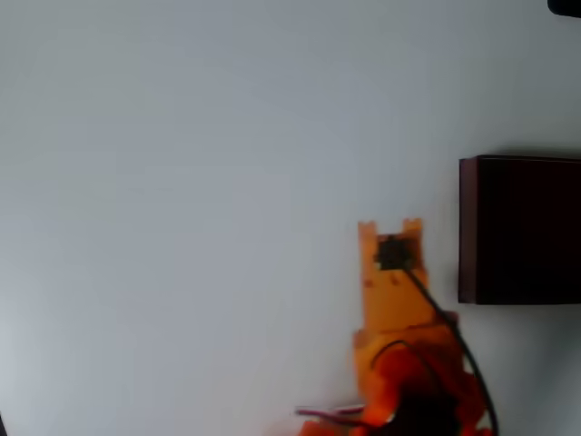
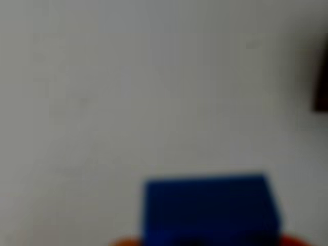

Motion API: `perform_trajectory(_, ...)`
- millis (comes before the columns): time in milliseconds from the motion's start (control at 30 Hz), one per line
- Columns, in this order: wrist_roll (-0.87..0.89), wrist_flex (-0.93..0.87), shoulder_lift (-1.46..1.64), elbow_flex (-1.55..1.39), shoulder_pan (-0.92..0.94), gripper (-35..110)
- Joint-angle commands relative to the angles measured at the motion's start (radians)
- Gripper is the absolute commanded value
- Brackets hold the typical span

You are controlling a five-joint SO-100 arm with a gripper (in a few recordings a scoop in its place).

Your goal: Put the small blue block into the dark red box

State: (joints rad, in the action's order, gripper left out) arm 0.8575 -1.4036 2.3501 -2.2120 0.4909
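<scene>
One small blue block [image 2: 210, 210] is seen in the wrist view as a deep-blue, blurred rectangle, wider than tall, at the bottom edge, just above the orange gripper's tips. In the overhead view the gripper [image 1: 390, 227] is placed left of the one dark red box [image 1: 519, 229], apart from it. Whether the block is clamped cannot be told.

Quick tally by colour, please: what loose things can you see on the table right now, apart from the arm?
Blue: 1, the small blue block, close in front of the wrist camera.
Dark red: 1, the dark red box, at the right edge of the overhead view.
Total: 2
</scene>
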Motion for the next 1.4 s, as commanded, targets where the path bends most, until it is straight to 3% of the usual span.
perform_trajectory(0, -0.118, 0.057, -0.058, 0.120, 0.074, 0)
perform_trajectory(467, -0.393, 0.313, -0.497, 0.354, 0.195, 0)
perform_trajectory(733, -0.480, 0.341, -0.707, 0.451, 0.175, 17)
perform_trajectory(933, -0.615, 0.344, -0.609, 0.390, 0.138, 18)
perform_trajectory(1067, -0.666, 0.328, -0.479, 0.298, 0.086, 10)
perform_trajectory(1367, -0.816, 0.290, -0.043, -0.032, -0.199, 0)
